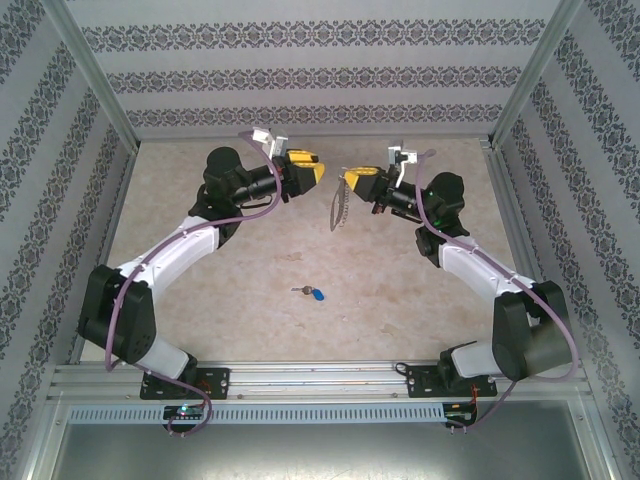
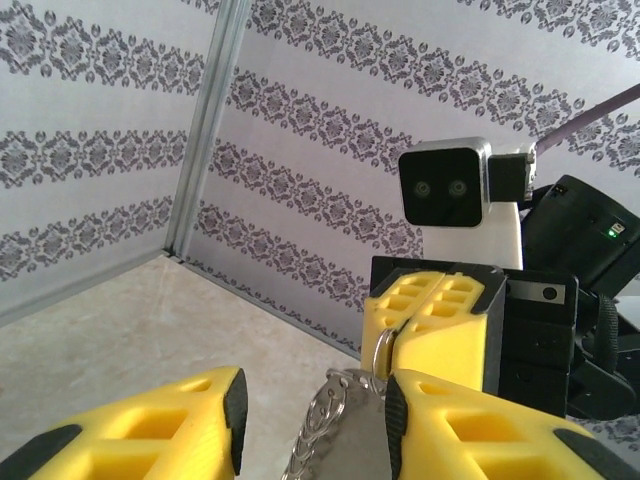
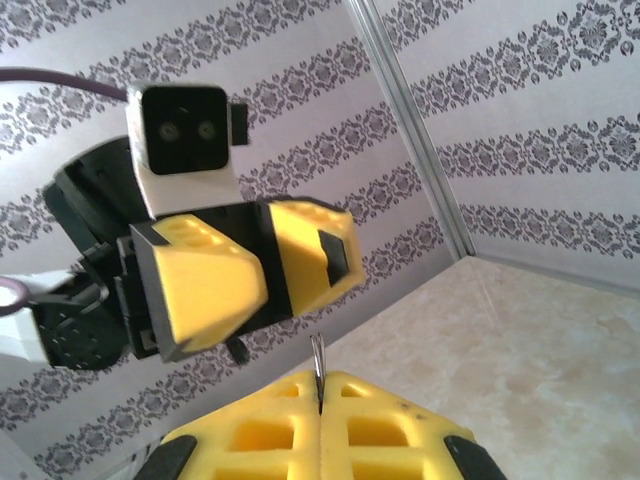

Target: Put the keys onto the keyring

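Observation:
The keys (image 1: 311, 292), a tiny silver key on a blue tag, lie on the table in front of both arms, clear of either gripper. My right gripper (image 1: 352, 182) is raised at the back and shut on the keyring (image 1: 338, 203), whose chain hangs down from it. In the right wrist view the ring's thin edge (image 3: 318, 365) sticks up from the shut fingers (image 3: 380, 430). My left gripper (image 1: 308, 165) faces it, open. In the left wrist view the keyring's grey plate and chain (image 2: 345, 435) sit between my open fingers (image 2: 190, 425), close to the right-hand pad.
Patterned walls (image 1: 300, 75) enclose the table on three sides, with metal posts (image 2: 205, 130) at the back corners. The beige table top (image 1: 300, 330) stretches between the arms' bases and the keys.

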